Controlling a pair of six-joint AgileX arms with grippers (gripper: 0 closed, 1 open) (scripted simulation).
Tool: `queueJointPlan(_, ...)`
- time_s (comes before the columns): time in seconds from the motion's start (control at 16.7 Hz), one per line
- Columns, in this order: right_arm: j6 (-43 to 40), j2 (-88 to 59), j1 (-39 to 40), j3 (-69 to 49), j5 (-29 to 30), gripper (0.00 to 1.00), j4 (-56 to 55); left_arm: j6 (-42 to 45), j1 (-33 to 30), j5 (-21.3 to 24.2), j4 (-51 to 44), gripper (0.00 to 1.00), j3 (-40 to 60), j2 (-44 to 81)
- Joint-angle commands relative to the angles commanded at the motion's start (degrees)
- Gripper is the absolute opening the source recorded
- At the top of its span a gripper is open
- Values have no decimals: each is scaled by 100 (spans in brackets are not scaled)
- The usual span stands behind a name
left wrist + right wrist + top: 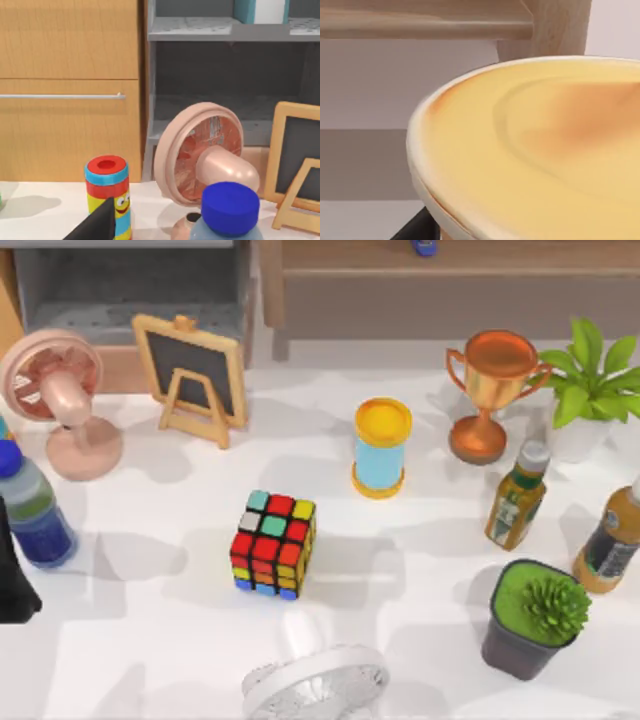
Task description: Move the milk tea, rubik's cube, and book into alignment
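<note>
The worktop (150, 640) is crowded, and we judge that to be the main hazard. The pink fan (55, 390) near the left edge and the white fan (315, 685) at the front edge are the biggest obstacles. An arm sweeping in low could clip either one. The white fan sits just in front of the rubik's cube (272, 543), so a reach from the front edge risks knocking it.

The blue-capped bottle (30, 510) stands at the left edge, right beside the left end effector (100, 222). A careless first move there could tip the bottle. We cannot tell whether that end effector is spread or pressed together, and the same goes for the right end effector (417, 227). The right one sits very close to a broad yellow lid, and a bump could topple whatever carries that lid.

The milk tea (382, 448) is tall and narrow, so we expect it to fall over if it is pushed rather than lifted. It stands upright behind the middle of the worktop, with a pale blue body and a yellow lid.

The rubik's cube rests flat near the middle, well apart from the milk tea. It has black edges and scrambled stickers and is turned slightly askew.
</note>
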State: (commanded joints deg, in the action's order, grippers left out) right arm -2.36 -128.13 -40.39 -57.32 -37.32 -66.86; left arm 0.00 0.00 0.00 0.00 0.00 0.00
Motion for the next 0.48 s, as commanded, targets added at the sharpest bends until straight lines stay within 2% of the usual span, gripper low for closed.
queueJointPlan(0.48, -7, 109, -92, 204, -105, 100, -113, 0, 0, 0, 0, 100, 0, 0)
